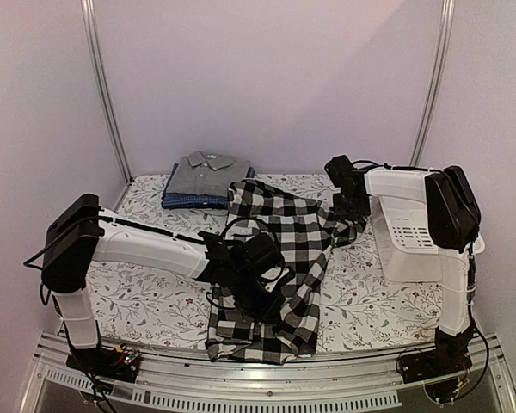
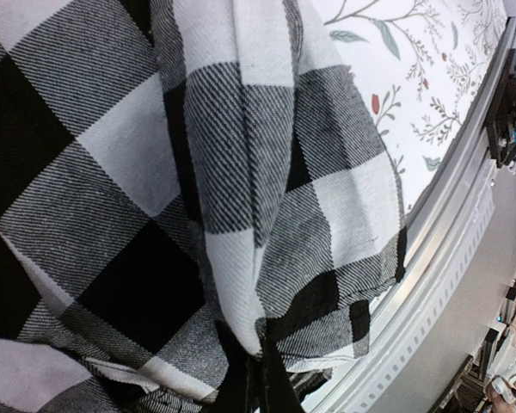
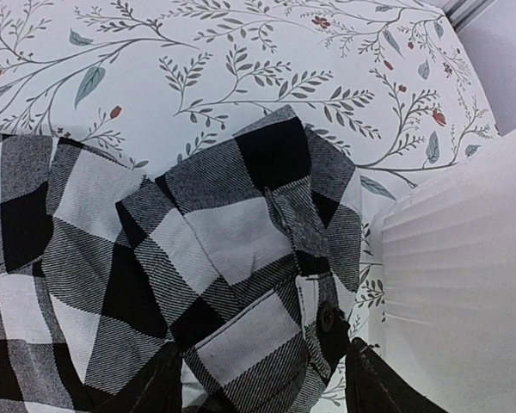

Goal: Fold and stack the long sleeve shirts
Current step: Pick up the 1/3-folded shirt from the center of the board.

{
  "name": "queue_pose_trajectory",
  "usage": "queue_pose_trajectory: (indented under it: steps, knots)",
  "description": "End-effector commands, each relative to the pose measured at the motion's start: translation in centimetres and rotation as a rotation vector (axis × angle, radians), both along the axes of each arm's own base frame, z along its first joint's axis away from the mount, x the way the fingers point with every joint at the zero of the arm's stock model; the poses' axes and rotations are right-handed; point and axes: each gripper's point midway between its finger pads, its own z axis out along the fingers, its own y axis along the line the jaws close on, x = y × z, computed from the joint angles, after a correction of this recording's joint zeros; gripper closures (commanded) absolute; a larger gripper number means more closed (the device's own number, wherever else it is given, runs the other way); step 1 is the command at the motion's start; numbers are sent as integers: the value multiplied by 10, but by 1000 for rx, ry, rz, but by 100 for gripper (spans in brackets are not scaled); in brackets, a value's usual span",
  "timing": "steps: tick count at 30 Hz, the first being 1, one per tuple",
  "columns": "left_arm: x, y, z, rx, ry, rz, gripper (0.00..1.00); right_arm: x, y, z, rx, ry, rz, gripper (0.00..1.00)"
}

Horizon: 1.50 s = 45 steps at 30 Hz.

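Note:
The black-and-white checked shirt [image 1: 279,249] lies spread on the table's middle, its lower hem at the near edge. My left gripper [image 1: 260,282] sits over the middle of its near part; in the left wrist view the gripper [image 2: 258,379] is shut, pinching a fold of the checked cloth [image 2: 241,172]. My right gripper [image 1: 347,213] is at the shirt's right sleeve end; in the right wrist view it [image 3: 262,348] is open, fingers wide apart on either side of the buttoned cuff [image 3: 258,258]. The grey shirt [image 1: 208,172] lies folded on the folded blue shirt [image 1: 182,201] at the back left.
A white plastic basket [image 1: 410,234] stands at the right, close beside the right gripper, and shows in the right wrist view [image 3: 464,258]. The flowered tablecloth [image 1: 155,297] covers the table. A metal rail [image 2: 430,284] runs along the near edge.

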Motion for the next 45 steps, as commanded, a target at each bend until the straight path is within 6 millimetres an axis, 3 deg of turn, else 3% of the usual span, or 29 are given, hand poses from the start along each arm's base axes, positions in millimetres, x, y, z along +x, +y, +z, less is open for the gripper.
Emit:
queue_pose_trajectory:
  steps: [1,8,14,17,22,23,25,26,28,31,36,42,45]
  knots:
    - [-1,-10,12,-37,-13,-14,100,1,3,-28,6,52,29,39]
    - [-1,-11,16,-45,-12,-9,100,5,2,-30,-3,40,17,58]
    - [-1,-14,22,-60,-9,-8,100,10,3,-21,-10,26,22,90]
    - [-1,-16,25,-72,-7,-7,100,11,3,-16,-14,21,23,100]
    - [-1,-18,29,-84,-5,-2,100,11,0,-2,-19,0,17,99]
    - [-1,-18,29,-85,-5,-3,100,11,0,0,-21,-2,16,90]
    - [-1,-18,30,-85,-6,0,100,12,-3,-1,-13,4,15,59]
    - [-1,-18,29,-85,-3,2,100,12,-4,-5,-7,13,13,48]
    - [-2,-17,29,-86,-1,3,100,12,-8,-13,9,33,7,38]
    - [-2,-17,27,-85,1,3,100,14,-8,-27,31,60,11,31]
    - [-2,-17,28,-85,-2,3,100,15,-3,-47,57,95,17,38]
    - [-2,-17,30,-89,-2,0,100,17,-3,-38,60,74,9,70]
    - [-2,-18,33,-96,-4,1,100,20,-4,-22,53,49,3,83]
